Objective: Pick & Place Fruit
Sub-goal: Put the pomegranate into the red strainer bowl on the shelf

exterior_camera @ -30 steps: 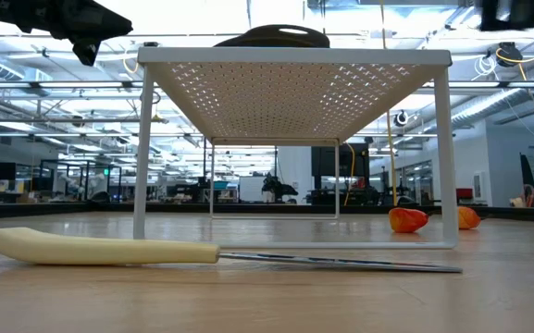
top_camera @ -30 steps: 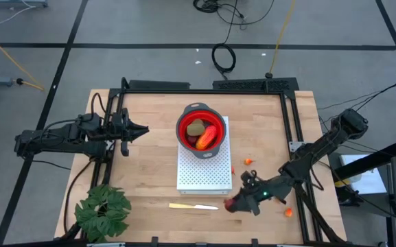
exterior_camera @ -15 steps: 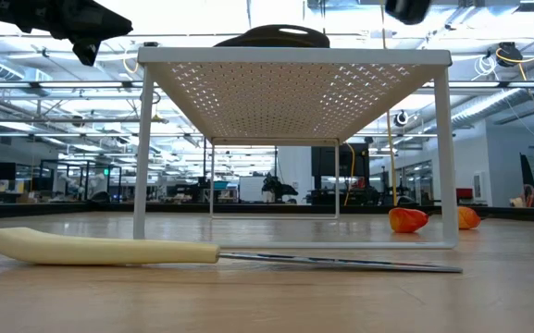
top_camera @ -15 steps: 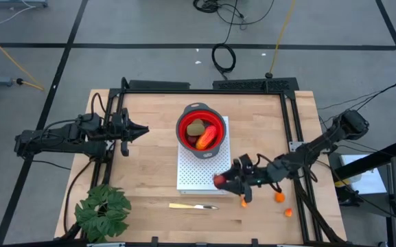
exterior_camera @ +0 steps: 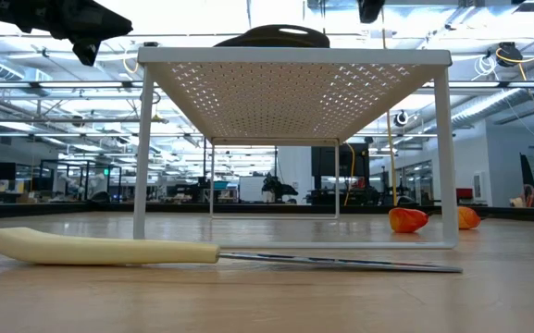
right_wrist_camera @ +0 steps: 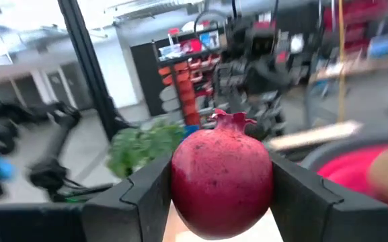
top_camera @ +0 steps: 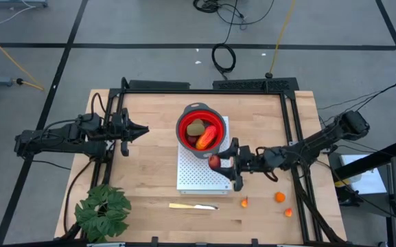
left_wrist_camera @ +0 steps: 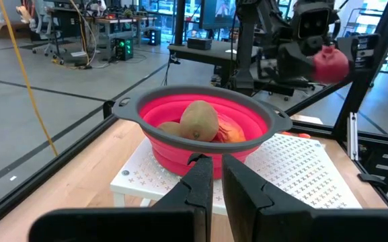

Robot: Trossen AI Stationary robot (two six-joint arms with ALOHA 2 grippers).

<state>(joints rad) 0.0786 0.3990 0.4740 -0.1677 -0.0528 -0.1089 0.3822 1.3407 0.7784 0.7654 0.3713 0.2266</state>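
While the right gripper (top_camera: 219, 165) clamps a toy pomegranate (top_camera: 214, 162) above the white perforated stand (top_camera: 201, 178), the red bowl (top_camera: 201, 129) lies just beyond toward the worktop's far edge, the shut left gripper (top_camera: 141, 129) waiting near the left edge.

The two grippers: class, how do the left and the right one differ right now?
1. The left gripper holds nothing, jaws shut; the right gripper is shut on a dark red pomegranate.
2. The left hangs beside the table's left edge; the right reaches over the white rack, near the red bowl.

Both are dark two-finger grippers.
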